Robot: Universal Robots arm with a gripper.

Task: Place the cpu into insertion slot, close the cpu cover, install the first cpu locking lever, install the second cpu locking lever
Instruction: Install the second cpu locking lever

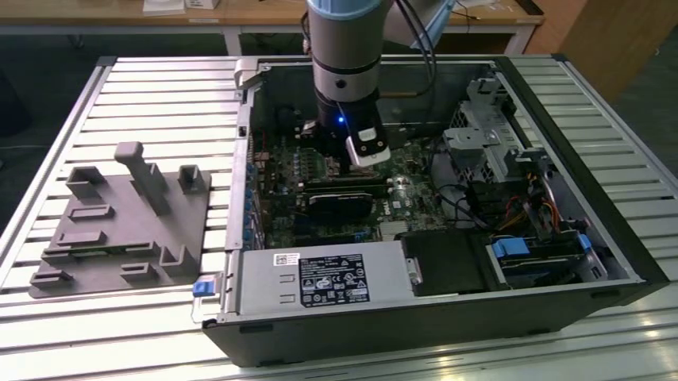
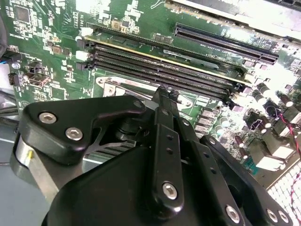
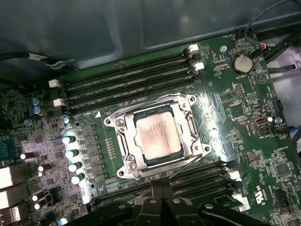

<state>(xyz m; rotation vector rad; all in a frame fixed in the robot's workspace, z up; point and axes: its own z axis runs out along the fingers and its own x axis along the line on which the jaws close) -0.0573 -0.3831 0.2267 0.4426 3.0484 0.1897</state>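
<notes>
cpu (image 3: pixel 157 136) within cpu cover (image 3: pixel 124 145), gripper (image 3: pixel 162 189) near

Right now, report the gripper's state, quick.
Gripper: shut, fingertips together, nothing between them, poised near the cpu.

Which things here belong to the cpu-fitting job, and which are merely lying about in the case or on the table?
Job: cpu; cpu cover framing it; gripper, jaws shut, close by.
Lying about: memory slots; coin battery; power supply; grey moulded fixture on the slatted table.
</notes>
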